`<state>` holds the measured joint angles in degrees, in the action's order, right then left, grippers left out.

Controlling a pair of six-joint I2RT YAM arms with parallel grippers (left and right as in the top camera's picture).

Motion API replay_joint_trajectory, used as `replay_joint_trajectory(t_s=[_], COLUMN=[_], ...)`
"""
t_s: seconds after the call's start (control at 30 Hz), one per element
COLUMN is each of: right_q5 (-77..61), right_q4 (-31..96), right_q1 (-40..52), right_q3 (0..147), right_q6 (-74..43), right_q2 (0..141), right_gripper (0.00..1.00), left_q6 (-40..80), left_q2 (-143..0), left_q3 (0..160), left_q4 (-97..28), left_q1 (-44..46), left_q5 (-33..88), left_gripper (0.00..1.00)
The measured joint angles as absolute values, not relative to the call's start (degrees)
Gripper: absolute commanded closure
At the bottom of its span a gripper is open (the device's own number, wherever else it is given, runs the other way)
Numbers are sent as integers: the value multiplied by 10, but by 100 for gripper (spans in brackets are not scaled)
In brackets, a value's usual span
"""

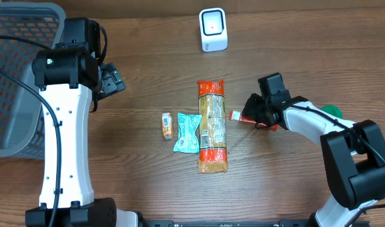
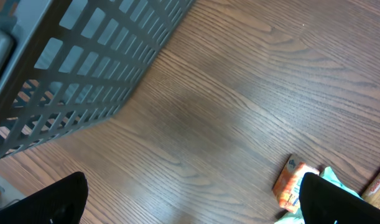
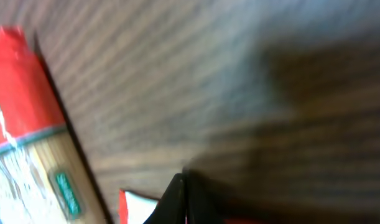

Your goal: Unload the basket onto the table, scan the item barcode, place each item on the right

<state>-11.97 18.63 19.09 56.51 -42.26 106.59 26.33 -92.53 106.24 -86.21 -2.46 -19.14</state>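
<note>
Red packet [image 1: 235,115] lies beneath the right pincer [image 1: 251,112], jaws closed; whether gripped, unclear.

A grey mesh basket [image 2: 90,56] fills the upper left corner and stands on the wooden table [image 2: 239,106]. At the lower right lies a small orange packet [image 2: 292,183], with a teal packet [image 2: 333,177] just beside it. The left gripper [image 2: 190,202] shows two dark fingers [image 2: 53,202], wide apart, at the bottom edge.
</note>
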Motion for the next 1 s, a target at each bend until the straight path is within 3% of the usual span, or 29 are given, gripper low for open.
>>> replay_joint_trajectory(t_s=[0.5,1.0], right_q5=[-178,-135], right_q4=[375,546], right_q1=[191,162], right_q3=[604,676], right_q6=[-344,-261], right_q2=[1065,1073], right_gripper=[92,93], left_q6=[263,263], left_q2=[-926,-925], left_q3=[1062,1062], left_q4=[-862,-862], left_q1=[-25,-25], left_q5=[-191,-191], left_gripper=[0,0])
